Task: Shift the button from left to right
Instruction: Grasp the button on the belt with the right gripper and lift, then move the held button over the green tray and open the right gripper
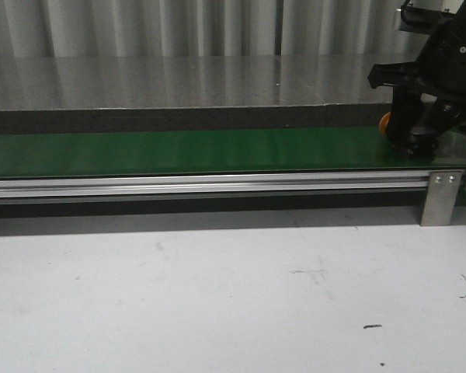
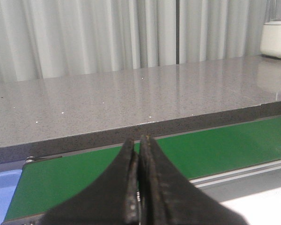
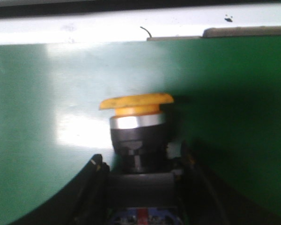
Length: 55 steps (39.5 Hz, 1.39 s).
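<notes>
1. Holding the button (image 3: 136, 129), the right gripper (image 3: 141, 161) has its two black fingers (image 3: 96, 173) closed against the sides of the black body; the orange-yellow cap and silver collar stick out clear of the fingertips.
2. Front view: the right gripper (image 1: 419, 140) is at the far right end of the green belt (image 1: 186, 151), tips down at the belt surface. Only a sliver of the orange cap of the button (image 1: 384, 123) shows at the gripper's left edge.
3. Whether the button rests on the belt or is held just above it: cannot tell.
4. The left gripper (image 2: 139, 154) is fully closed, fingers pressed together, nothing between them. It hangs over the near edge of the belt (image 2: 215, 145) close to the belt's left end.
5. The grey speckled countertop (image 2: 131, 98) runs behind the belt; a white appliance (image 2: 275, 38) stands on it at the far right.
6. The aluminium rail (image 1: 202, 185) runs along the belt's front edge, with a metal bracket (image 1: 441, 196) near the right end. The white table (image 1: 217, 295) in front shows scuff marks.
</notes>
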### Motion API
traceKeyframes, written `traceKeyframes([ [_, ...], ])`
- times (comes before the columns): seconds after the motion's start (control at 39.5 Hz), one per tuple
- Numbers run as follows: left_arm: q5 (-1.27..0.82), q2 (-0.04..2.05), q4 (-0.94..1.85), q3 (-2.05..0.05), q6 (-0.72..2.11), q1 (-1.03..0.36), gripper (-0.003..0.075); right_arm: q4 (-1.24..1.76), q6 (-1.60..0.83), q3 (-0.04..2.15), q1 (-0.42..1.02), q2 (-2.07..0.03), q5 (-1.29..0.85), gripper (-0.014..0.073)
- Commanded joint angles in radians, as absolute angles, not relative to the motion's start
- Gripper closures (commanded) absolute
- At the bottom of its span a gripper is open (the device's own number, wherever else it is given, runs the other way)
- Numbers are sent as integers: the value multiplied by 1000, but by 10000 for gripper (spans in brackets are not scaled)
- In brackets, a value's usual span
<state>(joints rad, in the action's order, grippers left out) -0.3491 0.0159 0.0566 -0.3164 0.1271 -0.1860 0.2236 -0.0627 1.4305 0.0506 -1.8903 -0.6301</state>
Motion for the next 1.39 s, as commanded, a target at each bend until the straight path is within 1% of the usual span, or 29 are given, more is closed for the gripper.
traceKeyframes([
  [0.0, -272, 28, 66, -341, 125, -192, 741, 233, -63, 1468, 44, -1829, -619, 376],
  [0.13, -272, 28, 66, -341, 125, -192, 741, 228, -63, 1468, 36, -1806, -619, 377],
  [0.25, -272, 28, 66, -341, 125, -192, 741, 215, -64, 1468, -12, -1767, -617, 377],
  [0.53, -272, 28, 66, -341, 125, -192, 741, 170, -64, 1468, -223, -1726, -630, 377],
  [0.73, -272, 28, 66, -341, 125, -192, 741, 115, -82, 1467, -330, -1765, -628, 377],
  [0.96, -272, 28, 66, -341, 125, -192, 741, 93, -82, 1467, -375, -1861, -593, 368],
  [1.04, -272, 28, 66, -341, 125, -192, 741, 90, -82, 1467, -379, -1887, -583, 323],
  [1.19, -272, 28, 66, -341, 125, -192, 741, 88, -82, 1467, -379, -1933, -579, 189],
  [1.37, -272, 28, 66, -341, 125, -192, 741, 88, -82, 1486, -379, -1916, -593, 29],
])
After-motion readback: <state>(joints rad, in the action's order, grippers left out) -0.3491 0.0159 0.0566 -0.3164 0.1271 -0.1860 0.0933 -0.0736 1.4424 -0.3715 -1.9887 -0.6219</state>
